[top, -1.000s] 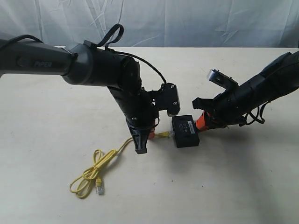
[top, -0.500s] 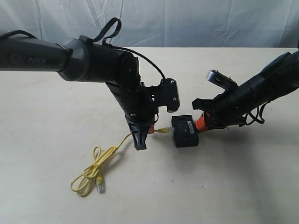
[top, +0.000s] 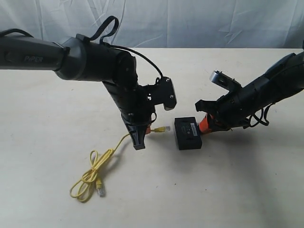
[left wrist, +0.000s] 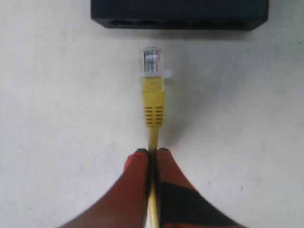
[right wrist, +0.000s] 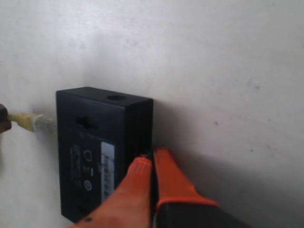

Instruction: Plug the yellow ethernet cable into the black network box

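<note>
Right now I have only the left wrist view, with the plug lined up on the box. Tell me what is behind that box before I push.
Observer: The right gripper is shut, and its orange tips appear to touch the black network box on the side away from your plug.
Operator: Give me the cable's slack.
Observer: Behind the left gripper, the yellow ethernet cable trails to a loose loop on the table. Its other plug lies free.
Operator: Report the box's top.
Observer: A pale label strip faces up, and nothing rests on it.
</note>
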Action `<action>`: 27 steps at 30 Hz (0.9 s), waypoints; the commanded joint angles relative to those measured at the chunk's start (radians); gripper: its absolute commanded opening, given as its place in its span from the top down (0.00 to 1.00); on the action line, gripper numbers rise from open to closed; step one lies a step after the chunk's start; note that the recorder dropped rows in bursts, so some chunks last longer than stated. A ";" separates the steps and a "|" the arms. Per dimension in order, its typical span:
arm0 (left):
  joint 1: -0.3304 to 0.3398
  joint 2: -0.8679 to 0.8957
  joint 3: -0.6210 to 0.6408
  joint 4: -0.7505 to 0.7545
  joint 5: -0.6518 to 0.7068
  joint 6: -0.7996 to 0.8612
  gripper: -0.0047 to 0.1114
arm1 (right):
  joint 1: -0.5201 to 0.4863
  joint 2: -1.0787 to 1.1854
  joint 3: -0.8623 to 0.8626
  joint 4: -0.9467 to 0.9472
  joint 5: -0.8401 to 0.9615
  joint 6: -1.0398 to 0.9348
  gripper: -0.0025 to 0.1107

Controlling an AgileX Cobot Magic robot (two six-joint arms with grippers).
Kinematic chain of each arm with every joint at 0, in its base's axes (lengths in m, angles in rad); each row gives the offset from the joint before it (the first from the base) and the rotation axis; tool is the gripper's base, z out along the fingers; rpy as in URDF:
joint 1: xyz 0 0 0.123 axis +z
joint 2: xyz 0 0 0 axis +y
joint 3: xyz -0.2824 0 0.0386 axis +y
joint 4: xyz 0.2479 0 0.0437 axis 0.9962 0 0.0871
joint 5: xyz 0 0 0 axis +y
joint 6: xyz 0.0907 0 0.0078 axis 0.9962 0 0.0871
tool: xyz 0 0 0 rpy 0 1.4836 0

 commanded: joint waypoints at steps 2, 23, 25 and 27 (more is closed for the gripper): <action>0.010 -0.015 0.034 -0.058 -0.016 0.038 0.96 | -0.014 -0.023 -0.019 -0.025 0.019 0.002 0.99; 0.010 -0.015 0.049 -0.331 0.039 0.339 0.96 | -0.041 0.008 -0.043 0.092 0.067 -0.075 0.99; 0.010 -0.015 0.049 -0.328 0.039 0.337 0.96 | -0.041 0.008 -0.043 0.092 0.067 -0.075 0.99; 0.010 -0.015 0.049 -0.312 0.037 0.324 0.96 | -0.041 0.008 -0.043 0.092 0.067 -0.075 0.99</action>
